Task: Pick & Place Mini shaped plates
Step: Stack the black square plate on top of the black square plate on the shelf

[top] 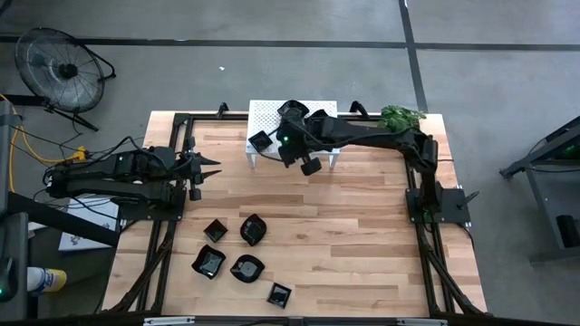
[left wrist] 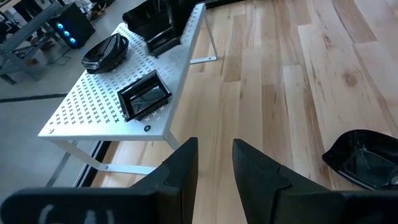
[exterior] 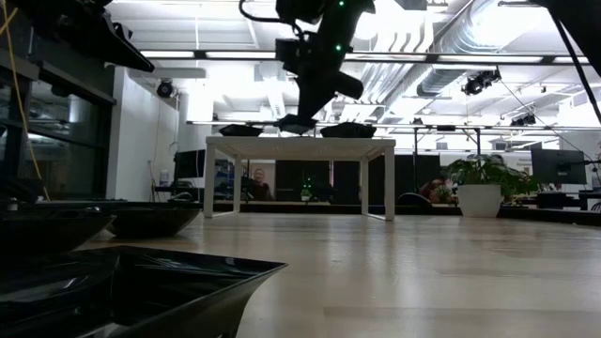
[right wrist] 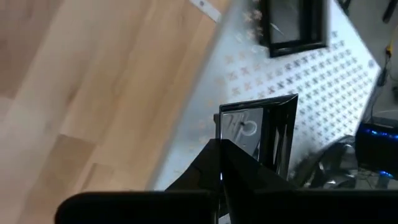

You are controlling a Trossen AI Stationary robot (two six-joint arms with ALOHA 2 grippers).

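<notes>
While hanging over the white stand (top: 263,113), pinches with the right gripper (right wrist: 233,146), fingers pressed tight together on the rim of a square plate (right wrist: 258,127). Holds that held plate tipped up on its edge, above the stand's holed top, close to the side where the wood begins. Just past it, lying flat on the stand, a second square plate (right wrist: 292,25). Farther along the same top, apart from that one, a rounded plate (left wrist: 106,51). Can't tell what else sits under the arm there. Below the stand, the wooden table (top: 362,226). Down near its front left corner, well apart from the stand, five loose plates (top: 246,268) in a small bunch, some square, some wavy at the edge, none touching another. At the table's left side, waiting, the left gripper (left wrist: 214,144), fingers apart with nothing between them, pointed toward the stand. Near it on the wood, one of the loose plates, not touched. At the back right corner, a green plant (top: 401,116). On the floor beyond the left side, a round fan (top: 63,65).
</notes>
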